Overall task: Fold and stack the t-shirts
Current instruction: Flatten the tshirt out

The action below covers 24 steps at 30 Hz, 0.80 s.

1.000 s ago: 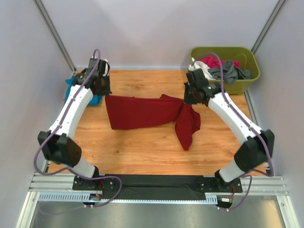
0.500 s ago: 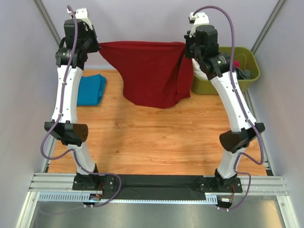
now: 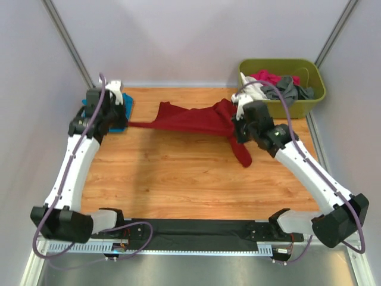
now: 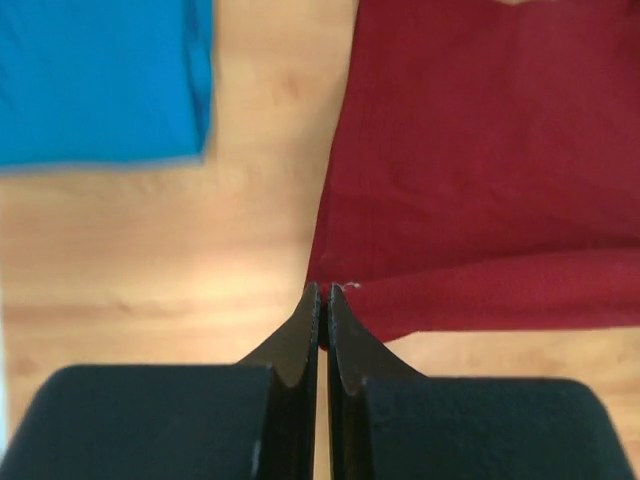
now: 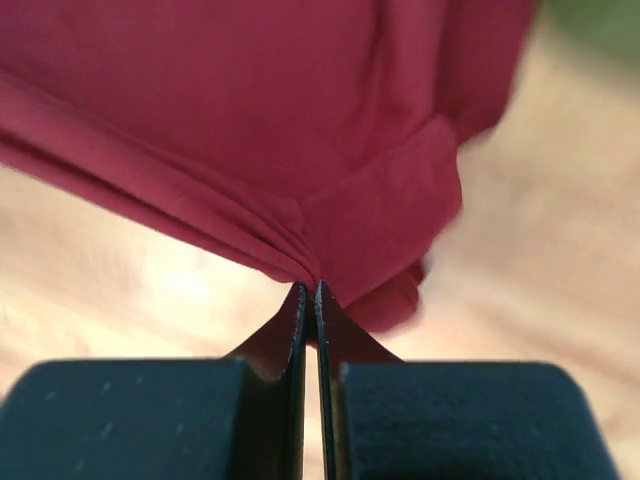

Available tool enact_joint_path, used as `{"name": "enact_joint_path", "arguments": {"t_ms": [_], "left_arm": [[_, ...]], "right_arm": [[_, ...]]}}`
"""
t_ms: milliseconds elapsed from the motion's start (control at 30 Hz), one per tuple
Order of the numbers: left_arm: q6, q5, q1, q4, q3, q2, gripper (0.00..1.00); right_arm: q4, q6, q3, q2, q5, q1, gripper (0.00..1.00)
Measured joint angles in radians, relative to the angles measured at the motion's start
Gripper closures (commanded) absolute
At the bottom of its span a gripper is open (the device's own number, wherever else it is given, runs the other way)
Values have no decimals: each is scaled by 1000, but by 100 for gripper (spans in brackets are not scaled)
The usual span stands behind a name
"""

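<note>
Above table (image 3: 178,179) | left hand (image 4: 320,292), right hand (image 5: 308,288): clamped on red shirt (image 3: 190,119)

The dark red t-shirt (image 3: 193,119) is plain, the teal-blue t-shirt (image 3: 125,113) plain too. The tabletop (image 3: 178,179) shows orange-brown wood grain. The bin (image 3: 303,108) is olive green, its garments (image 3: 280,83) pink, white and dark grey. The left tool (image 4: 320,290) and right tool (image 5: 308,287) are both black.

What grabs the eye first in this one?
A dark red shirt is stretched over the far middle of the table, with the left claw and right claw each pinched shut on one end. A teal-blue shirt lies at far left, and a green bin of clothes sits far right.
</note>
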State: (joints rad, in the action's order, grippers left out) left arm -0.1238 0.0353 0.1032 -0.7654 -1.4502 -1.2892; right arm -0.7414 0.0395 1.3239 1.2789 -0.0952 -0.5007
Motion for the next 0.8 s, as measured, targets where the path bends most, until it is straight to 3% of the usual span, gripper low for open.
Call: {"name": "enact_joint_path", "arguments": {"t_ms": [133,167,200,233,267,300,333,367,433,567,800], "left_arm": [[-82,20,0,-39,344,191,100],[-110,30,0,-53,411,229,98],[-131,39,-1,-66,466,264,89],[-149,43,-1,-85,510,294,59],[-164,43,-1,-106,541,317,42],[-186,43,-1,-126,555,334,29],[-198,44,-1,-142,558,343,7],[-205,43,-1,-151,552,351,1],[-231,39,-2,-182,503,342,1],[-233,29,-2,-198,315,257,1],[-233,8,-3,-37,70,-84,8]], "right_arm": [[-38,108,-245,-37,66,-34,97],[-40,138,-299,-44,89,-40,78],[-45,169,-347,-51,114,-45,61],[-57,189,-380,-58,135,-47,52],[-69,205,-397,-64,148,-48,33],[-85,220,-407,-71,158,-48,22],[-99,228,-407,-75,163,-48,16],[-109,233,-401,-80,162,-48,6],[-150,243,-363,-84,144,-44,0],[-204,264,-200,-71,82,-5,0],[-142,402,-26,93,38,131,4]]}}
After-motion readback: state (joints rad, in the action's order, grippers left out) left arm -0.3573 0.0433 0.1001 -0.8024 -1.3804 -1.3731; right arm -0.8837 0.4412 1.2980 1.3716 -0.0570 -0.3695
